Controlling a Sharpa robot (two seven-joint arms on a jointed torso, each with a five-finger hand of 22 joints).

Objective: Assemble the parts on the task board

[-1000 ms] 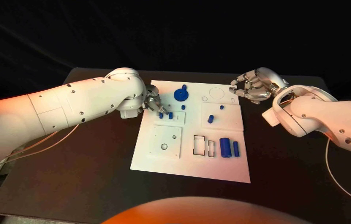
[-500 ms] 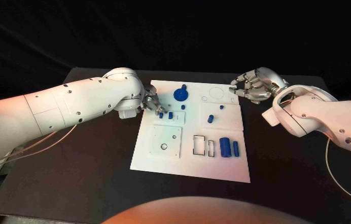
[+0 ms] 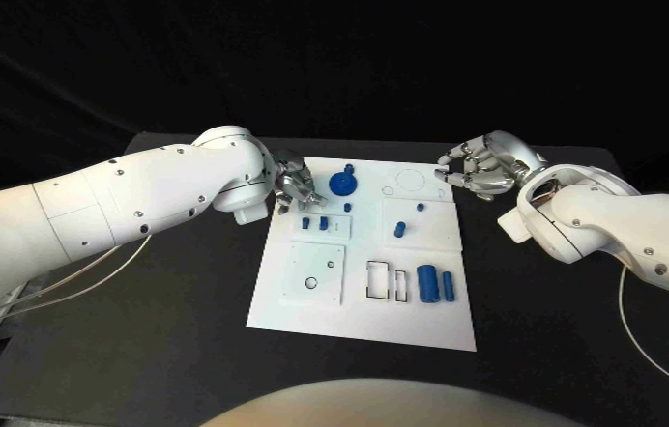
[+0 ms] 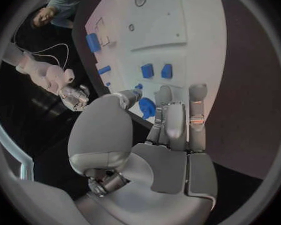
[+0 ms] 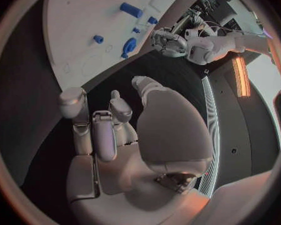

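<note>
Black counter (image 3: 167,282) carries the task board (image 3: 365,301); blue parts (image 3: 429,282) lie on it. Left hand (image 3: 293,187) and right hand (image 3: 477,168) hover empty, fingers curled; reaching carelessly could scatter pieces.

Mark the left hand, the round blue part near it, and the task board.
left hand (image 3: 292,186), head view, middle of the hand
round blue part (image 3: 344,184), head view, its disc face
task board (image 3: 365,316), head view, bare near strip
</note>
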